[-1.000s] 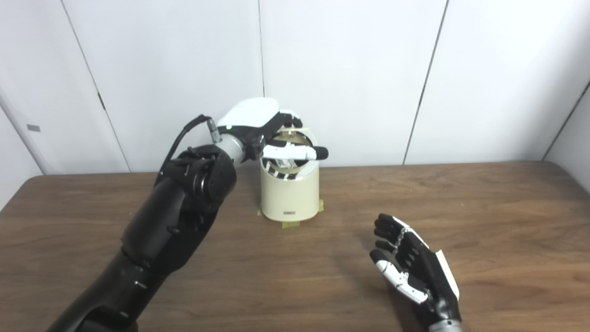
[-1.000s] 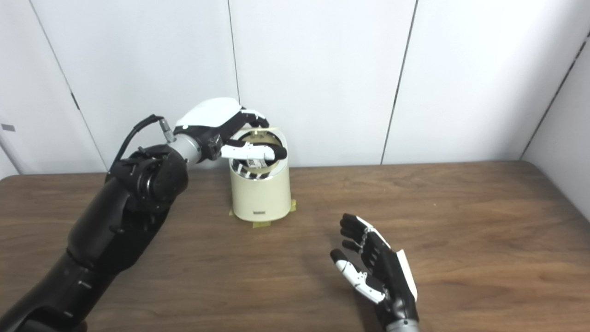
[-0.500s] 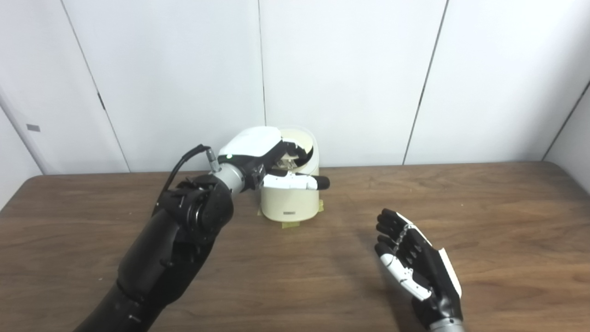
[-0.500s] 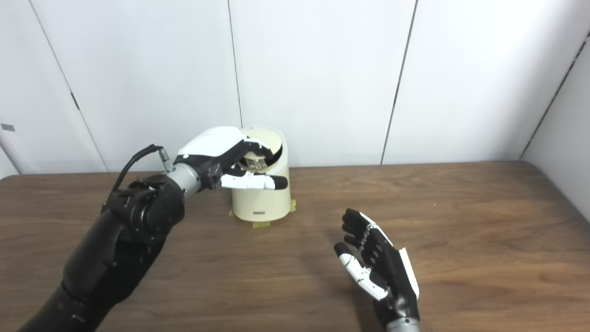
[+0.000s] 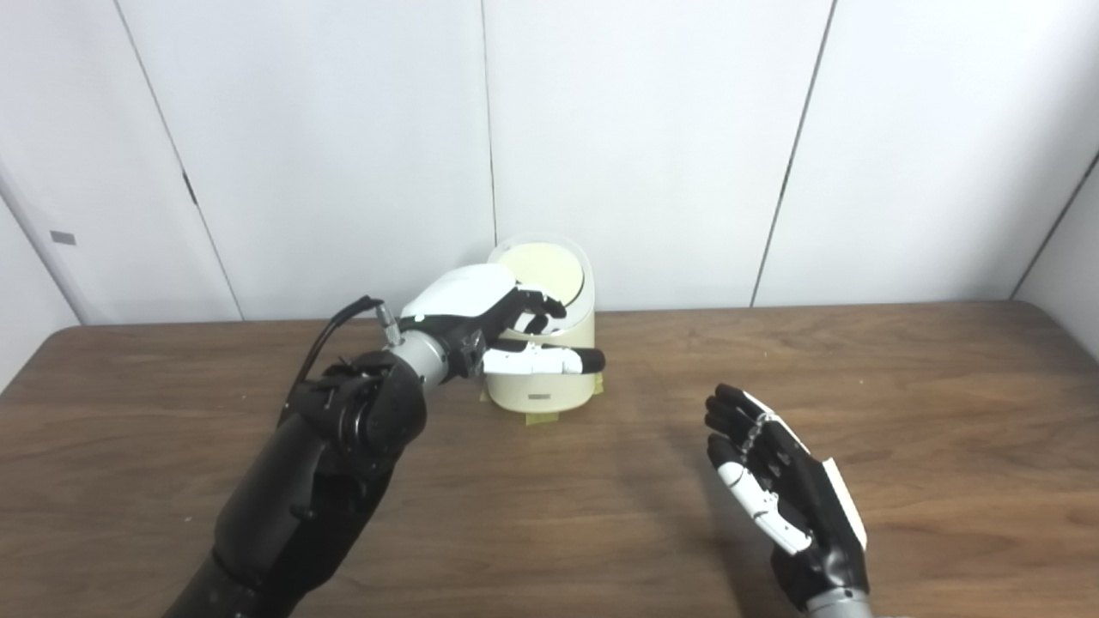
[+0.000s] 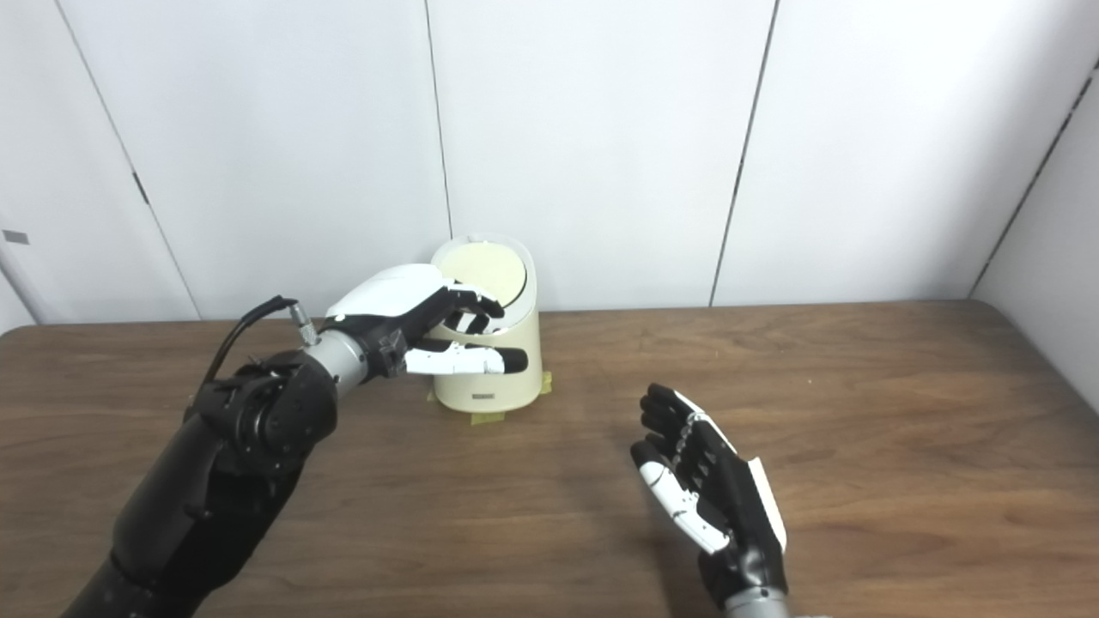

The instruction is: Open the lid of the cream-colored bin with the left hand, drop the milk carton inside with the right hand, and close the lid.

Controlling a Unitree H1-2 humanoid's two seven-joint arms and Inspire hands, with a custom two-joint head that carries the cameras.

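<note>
The lid has swung down since a second ago: the left hand (image 5: 489, 330) has dropped from the bin's top to its front, and the mouth that showed the milk carton inside is now covered. Nearest, the right hand (image 5: 786, 498) hovers part open and empty over the table (image 5: 944, 412). Farther back, the left hand's fingers are loosely curled, holding nothing. The cream-colored bin (image 5: 549, 378), taped down, looks light and stiff; its lid (image 5: 541, 270) sits closed, best handled at the rim.
</note>
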